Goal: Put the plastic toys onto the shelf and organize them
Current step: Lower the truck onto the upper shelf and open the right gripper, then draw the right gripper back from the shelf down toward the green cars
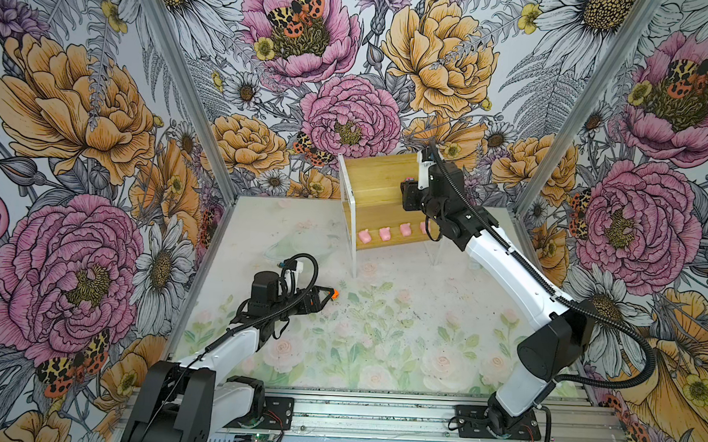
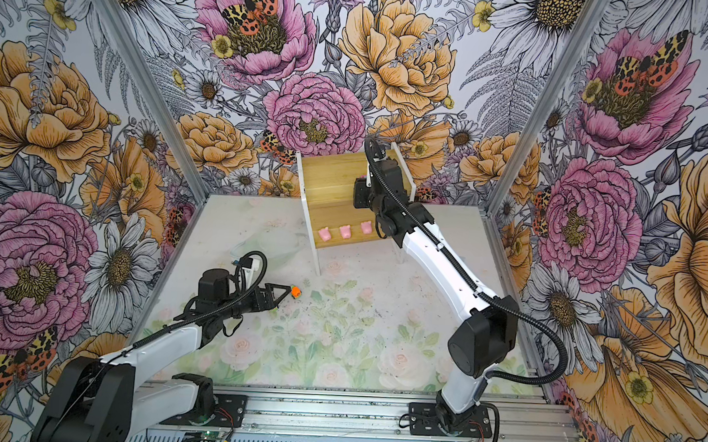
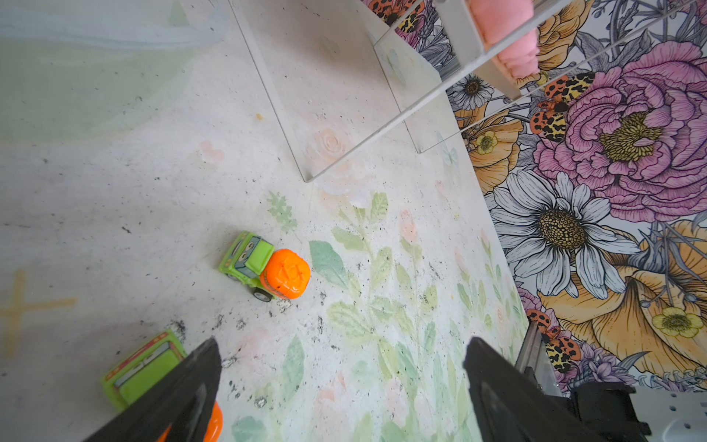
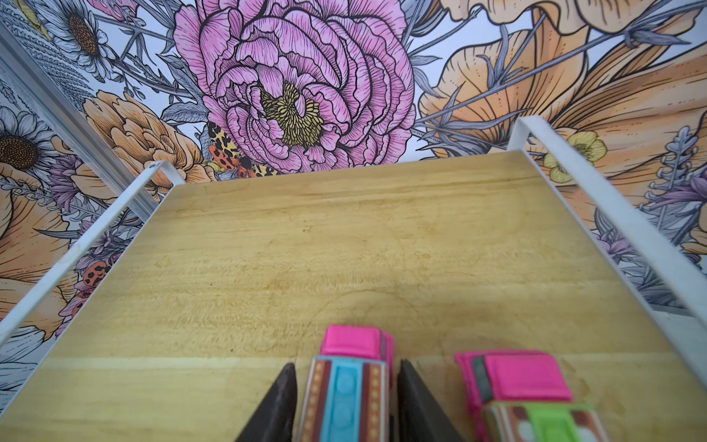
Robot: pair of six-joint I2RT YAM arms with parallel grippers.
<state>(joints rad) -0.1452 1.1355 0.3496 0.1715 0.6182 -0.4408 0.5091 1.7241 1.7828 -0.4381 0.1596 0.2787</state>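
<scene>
The shelf (image 1: 375, 173) (image 2: 329, 175) stands at the back of the table. Several pale pink pigs (image 1: 385, 233) (image 2: 345, 230) line its lower board. On the upper board (image 4: 306, 248) sits a pink car with a turquoise top (image 4: 346, 390). My right gripper (image 4: 345, 363) straddles it, jaws close on both sides with thin gaps. A pink car with a green top (image 4: 535, 394) rests beside it. My left gripper (image 3: 342, 344) (image 1: 327, 294) hangs wide open over the mat, nothing between its fingers. An orange-and-green car (image 3: 264, 268) (image 1: 335, 294) lies just beyond it. Another (image 3: 145, 371) lies outside one finger, half hidden.
A pale green shape is printed on the mat left of the shelf's white front leg (image 1: 353, 247). Flowered walls close in the left, right and back. An aluminium rail (image 1: 375, 414) carries both arm bases at the front edge.
</scene>
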